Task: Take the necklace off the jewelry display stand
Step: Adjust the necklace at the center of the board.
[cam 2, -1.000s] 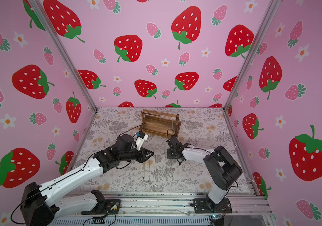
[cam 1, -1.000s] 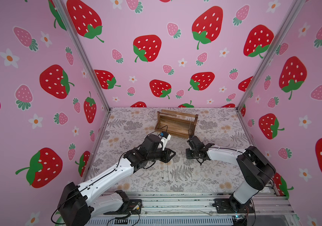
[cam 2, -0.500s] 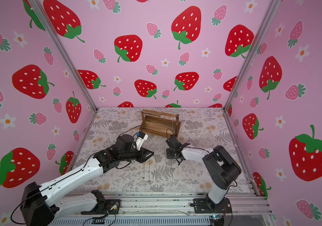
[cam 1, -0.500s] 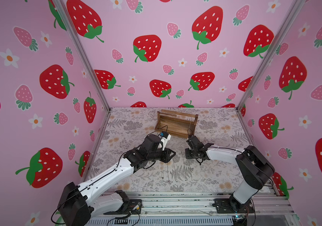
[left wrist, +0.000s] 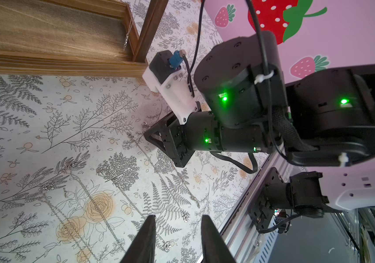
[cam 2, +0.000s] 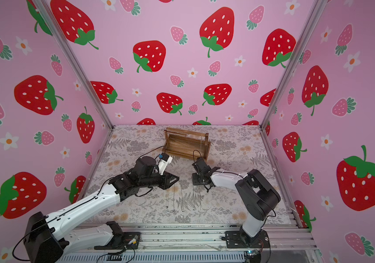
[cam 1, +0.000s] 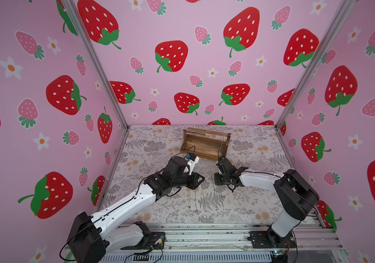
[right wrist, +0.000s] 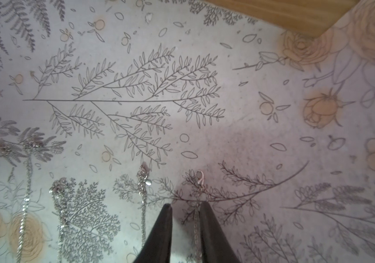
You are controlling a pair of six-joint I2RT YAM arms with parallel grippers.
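Back-centre of the flowered table [cam 1: 150, 145] sits the wooden stand [cam 1: 204, 145], with one necklace [left wrist: 127, 37] hanging from a top bar just inside the right end post [left wrist: 148, 29]. Left arm [cam 1: 125, 207]: no shift over the last second. Left pincer [left wrist: 177, 217] hovers above the table, fingers apart, nothing between them. Right arm [cam 1: 259, 181]: has crept slightly toward the left arm, wrist low, near the stand's front right corner. Right pincer [right wrist: 186, 205] points down at the table, fingers narrowly apart, straddling a chain [right wrist: 196, 218] that lies flat. The gap is wider than the chain, so no pinch. Its clasp [right wrist: 199, 178] lies just past the fingertips. Several more chains [right wrist: 143, 205] lie in a row beside it. Judgement: this chain is not held. The hanging necklace is the work left, so the next reach goes to the stand.
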